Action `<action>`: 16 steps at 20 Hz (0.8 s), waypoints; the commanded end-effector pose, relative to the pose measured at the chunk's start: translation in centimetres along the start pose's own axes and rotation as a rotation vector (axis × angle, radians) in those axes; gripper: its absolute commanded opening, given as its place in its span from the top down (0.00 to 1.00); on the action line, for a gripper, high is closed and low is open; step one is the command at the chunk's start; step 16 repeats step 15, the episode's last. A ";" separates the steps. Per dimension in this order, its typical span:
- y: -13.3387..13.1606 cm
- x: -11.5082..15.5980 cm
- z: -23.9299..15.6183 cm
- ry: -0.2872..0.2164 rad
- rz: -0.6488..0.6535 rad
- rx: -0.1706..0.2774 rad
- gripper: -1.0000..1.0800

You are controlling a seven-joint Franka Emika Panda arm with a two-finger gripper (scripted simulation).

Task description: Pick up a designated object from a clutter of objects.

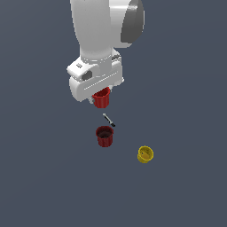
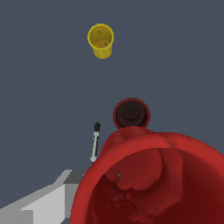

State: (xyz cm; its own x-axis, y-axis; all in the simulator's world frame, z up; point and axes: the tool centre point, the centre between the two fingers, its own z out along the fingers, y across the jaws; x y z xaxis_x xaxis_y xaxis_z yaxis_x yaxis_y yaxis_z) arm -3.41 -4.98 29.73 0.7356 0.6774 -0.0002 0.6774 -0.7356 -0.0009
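Observation:
The bright red ribbed cup point(image 1: 102, 99) hangs under the white hand, with my gripper point(image 1: 101, 94) shut on it; the fingertips are hidden behind the hand and the cup. In the wrist view the red cup point(image 2: 153, 183) fills the foreground, mouth toward the camera, with one grey finger point(image 2: 41, 203) beside its rim. The other clutter lies on the floor below: a dark maroon cup point(image 1: 105, 136) point(image 2: 131, 113), a yellow cup point(image 1: 145, 154) point(image 2: 101, 40), and a thin black-and-silver tool point(image 1: 109, 120) point(image 2: 94, 142).
The grey-blue floor point(image 1: 186, 88) stretches around the objects. The arm's white body point(image 1: 104, 26) stands over the scene's upper middle. The tool lies between the held cup and the maroon cup in the exterior view.

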 end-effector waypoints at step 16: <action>-1.8 -2.9 -6.6 0.000 0.000 -0.001 1.00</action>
